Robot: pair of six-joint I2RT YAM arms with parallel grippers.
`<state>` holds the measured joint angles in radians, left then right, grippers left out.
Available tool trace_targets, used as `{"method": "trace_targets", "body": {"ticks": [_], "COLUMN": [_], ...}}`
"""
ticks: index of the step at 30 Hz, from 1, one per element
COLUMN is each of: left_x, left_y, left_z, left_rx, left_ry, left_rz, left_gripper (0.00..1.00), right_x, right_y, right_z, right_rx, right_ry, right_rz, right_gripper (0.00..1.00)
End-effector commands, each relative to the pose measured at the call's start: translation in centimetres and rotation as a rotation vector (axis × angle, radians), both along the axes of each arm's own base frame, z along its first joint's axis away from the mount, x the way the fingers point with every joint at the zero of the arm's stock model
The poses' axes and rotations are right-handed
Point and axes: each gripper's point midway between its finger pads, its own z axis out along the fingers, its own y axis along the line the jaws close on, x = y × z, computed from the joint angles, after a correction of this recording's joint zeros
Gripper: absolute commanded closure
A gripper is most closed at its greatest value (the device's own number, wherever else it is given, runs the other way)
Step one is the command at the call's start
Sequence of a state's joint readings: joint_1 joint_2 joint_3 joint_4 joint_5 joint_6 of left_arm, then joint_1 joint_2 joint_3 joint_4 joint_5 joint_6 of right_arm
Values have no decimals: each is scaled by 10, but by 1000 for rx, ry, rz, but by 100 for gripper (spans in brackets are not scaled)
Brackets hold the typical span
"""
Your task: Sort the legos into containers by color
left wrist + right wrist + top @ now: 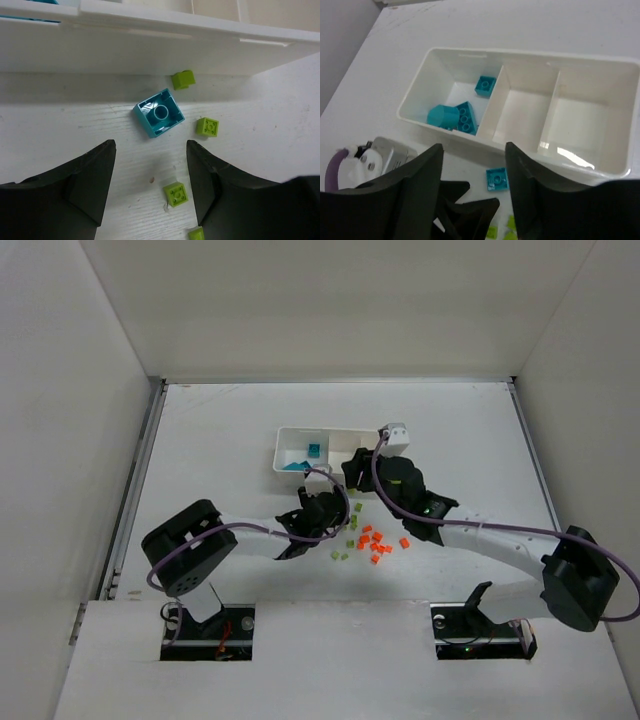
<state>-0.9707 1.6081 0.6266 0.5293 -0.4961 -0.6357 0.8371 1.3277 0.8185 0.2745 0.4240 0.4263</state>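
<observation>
Left gripper [150,145] of mine hangs with its fingers apart, just short of a teal brick [159,112] that lies upside down, hollow side up, beside the tray [150,50] wall. Right gripper [474,147] is spread too, above that glossy white tray. Its left compartment [447,85] holds three teal pieces [466,117], one of them rounded. Tiny lime bricks [207,126] and orange bricks [375,543] sit loose on the table [220,430].
</observation>
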Motion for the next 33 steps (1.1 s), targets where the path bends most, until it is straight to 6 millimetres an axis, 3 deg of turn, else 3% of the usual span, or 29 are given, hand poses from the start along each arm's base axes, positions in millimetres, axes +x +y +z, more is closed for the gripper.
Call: {"method": "trace_targets", "body": {"ticks": [1,6,15,22,26,30,33], "left_x": [16,25,34,30,9,-4,1], "left_y": [-20,-27,-28,-21,-13,3,19], "left_z": [22,18,-4,-4,10,45,78], "left_rx": [-63,-37,24,49,49,21,-25], "left_ry": [-60,-71,-50,-58,-81,-126,-171], "left_rz": [27,46,60,54,13,7,43], "left_gripper": [45,46,52,77,81,81,80], "right_x": [-6,-13,-17,-21,-27,-33,-37], "right_y": [-8,-11,-18,-24,-31,-41,-49], "right_z": [2,-7,-7,-8,-7,-7,-12], "right_rx": [55,71,83,91,113,137,147], "right_ry": [-11,-3,-13,-15,-17,-19,-11], "right_rz": [-15,-8,-16,-23,-30,-51,-71], "right_gripper": [39,31,28,24,22,24,27]}}
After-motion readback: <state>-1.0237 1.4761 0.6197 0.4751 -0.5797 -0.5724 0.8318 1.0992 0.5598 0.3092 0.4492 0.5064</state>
